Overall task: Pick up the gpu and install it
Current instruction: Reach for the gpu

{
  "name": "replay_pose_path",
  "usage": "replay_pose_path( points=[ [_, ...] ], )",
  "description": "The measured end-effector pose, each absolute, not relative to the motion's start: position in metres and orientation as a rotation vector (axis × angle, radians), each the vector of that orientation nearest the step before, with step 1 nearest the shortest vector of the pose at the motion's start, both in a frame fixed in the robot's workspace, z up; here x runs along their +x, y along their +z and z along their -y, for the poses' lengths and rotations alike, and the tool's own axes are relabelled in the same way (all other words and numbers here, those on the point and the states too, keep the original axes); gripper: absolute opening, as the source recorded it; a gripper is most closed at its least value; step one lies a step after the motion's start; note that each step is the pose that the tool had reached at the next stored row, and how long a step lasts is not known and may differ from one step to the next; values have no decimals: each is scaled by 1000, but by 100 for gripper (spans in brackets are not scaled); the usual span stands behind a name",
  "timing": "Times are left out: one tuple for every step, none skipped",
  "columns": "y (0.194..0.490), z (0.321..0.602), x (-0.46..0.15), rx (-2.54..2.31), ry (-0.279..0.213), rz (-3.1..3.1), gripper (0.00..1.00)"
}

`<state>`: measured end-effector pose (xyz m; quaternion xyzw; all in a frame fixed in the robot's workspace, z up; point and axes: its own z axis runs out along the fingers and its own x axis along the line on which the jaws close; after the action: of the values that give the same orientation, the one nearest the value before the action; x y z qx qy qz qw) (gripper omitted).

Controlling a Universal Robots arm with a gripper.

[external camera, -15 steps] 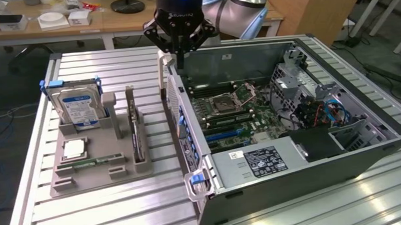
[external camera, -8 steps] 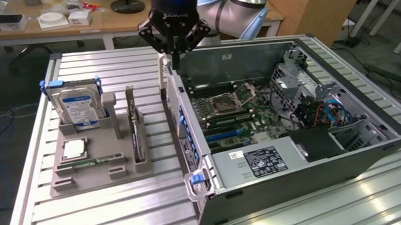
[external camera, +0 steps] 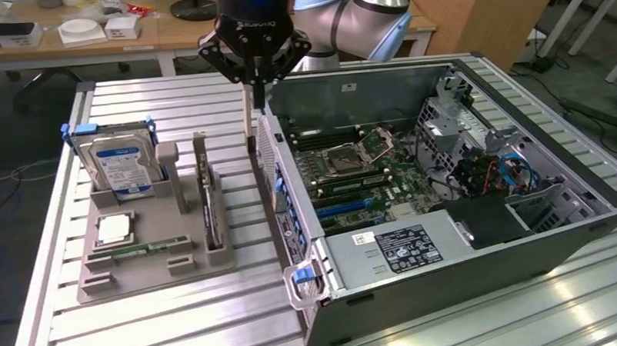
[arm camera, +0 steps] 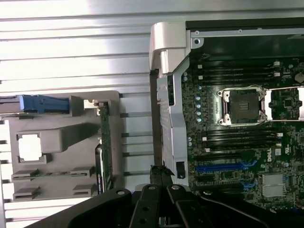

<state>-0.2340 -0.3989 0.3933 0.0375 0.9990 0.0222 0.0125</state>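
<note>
Exterior view | grey moulded tray (external camera: 156,224) holds thin black-green gpu card (external camera: 209,203) on edge, silver hard drive (external camera: 121,160) at 10 o'clock | black gripper (arm camera: 161,178) pinched closed, gpu's 1 o'clock

I read this as robotics lab: ribbed aluminium worktable (external camera: 139,325), open black computer tower (external camera: 477,290) centre-right, cluttered wooden desk (external camera: 170,35) upper left, loose floor cables (external camera: 3,174) left edge.

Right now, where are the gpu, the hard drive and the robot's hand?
gpu (external camera: 211,219), exterior view, top edge of the upright card.
hard drive (external camera: 123,168), exterior view, its blue-white label.
hand (external camera: 256,84), exterior view, between its fingertips.
</note>
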Motion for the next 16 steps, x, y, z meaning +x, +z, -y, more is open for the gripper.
replay_pose_path(
  points=[
    [393,399,-235,117,69,-3114,10],
    [393,399,-235,117,69,-3114,10],
    [393,399,-237,117,69,-3114,10],
    [393,399,-241,117,69,-3114,10],
    [393,399,-242,118,69,-3114,10],
    [393,399,-242,118,69,-3114,10],
    [393,399,-243,118,69,-3114,10],
    [393,399,-247,118,69,-3114,10],
    [393,399,-252,118,69,-3114,10],
    [393,399,-255,118,69,-3114,10],
    [393,399,-256,118,69,-3114,10],
    [393,399,-256,118,69,-3114,10],
    [393,399,-257,118,69,-3114,10],
    [393,399,-257,118,69,-3114,10],
    [393,399,-257,118,69,-3114,10],
    [393,399,-257,118,69,-3114,10]
  ],
)
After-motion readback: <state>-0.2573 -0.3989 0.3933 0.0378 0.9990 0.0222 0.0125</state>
